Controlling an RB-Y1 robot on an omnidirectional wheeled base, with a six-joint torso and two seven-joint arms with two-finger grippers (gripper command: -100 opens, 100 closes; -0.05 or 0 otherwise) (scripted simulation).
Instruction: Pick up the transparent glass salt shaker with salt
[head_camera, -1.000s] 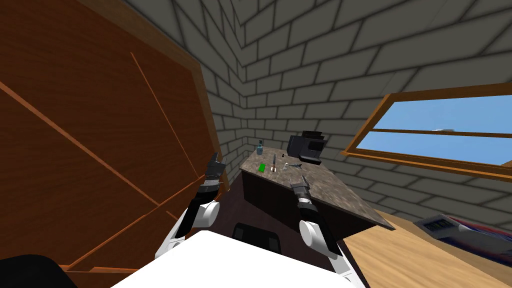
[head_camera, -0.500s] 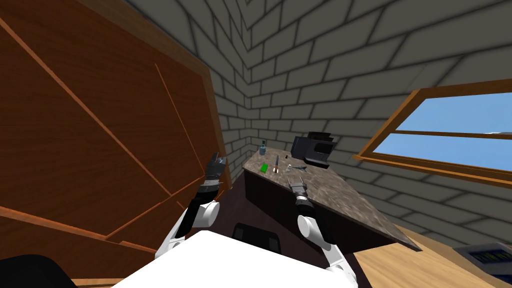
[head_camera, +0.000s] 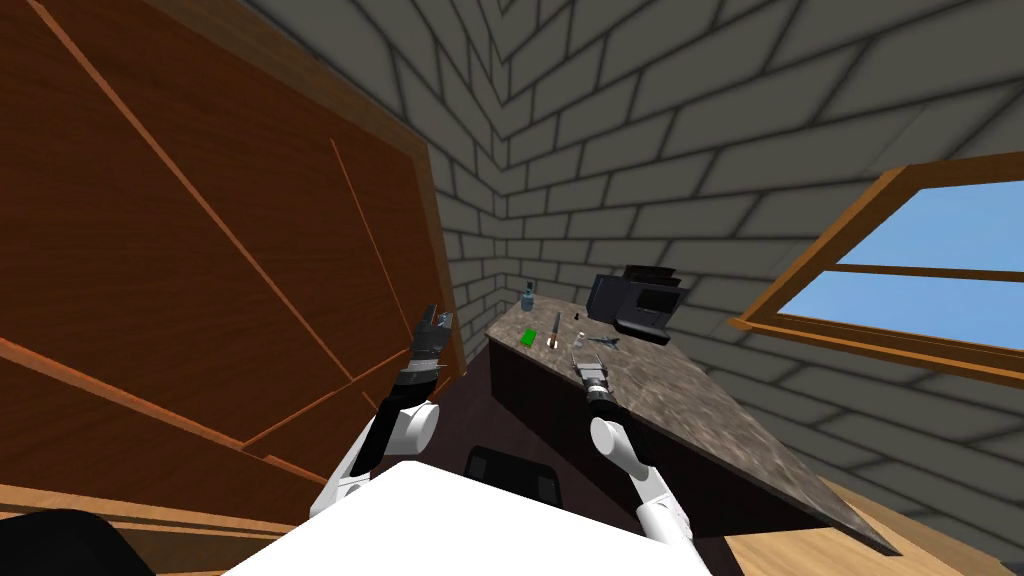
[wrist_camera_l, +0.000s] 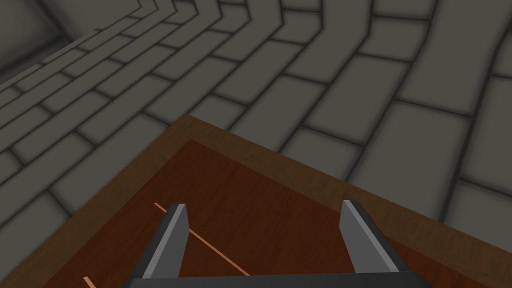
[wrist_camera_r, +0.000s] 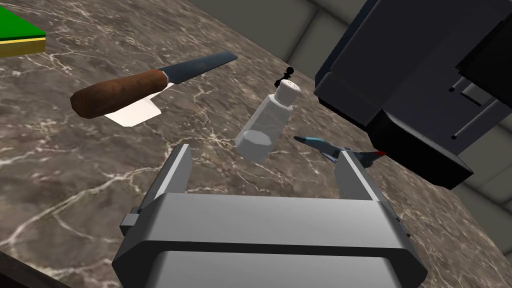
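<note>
The salt shaker (wrist_camera_r: 267, 125) stands on the brown marble bench (wrist_camera_r: 65, 165), just ahead of the right gripper (wrist_camera_r: 265, 151), whose fingers are spread apart. The left gripper (wrist_camera_l: 265, 210), also released, is near a wooden panel (head_camera: 200, 250) in a corner of grey brick walls (head_camera: 680, 140).

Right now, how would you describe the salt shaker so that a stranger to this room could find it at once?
Find the marble counter by the brick wall, with a black machine at its far end. The shaker is between that machine and a brown-handled knife, beside a tiny jet. It alone is clear, with a white holed cap.
</note>
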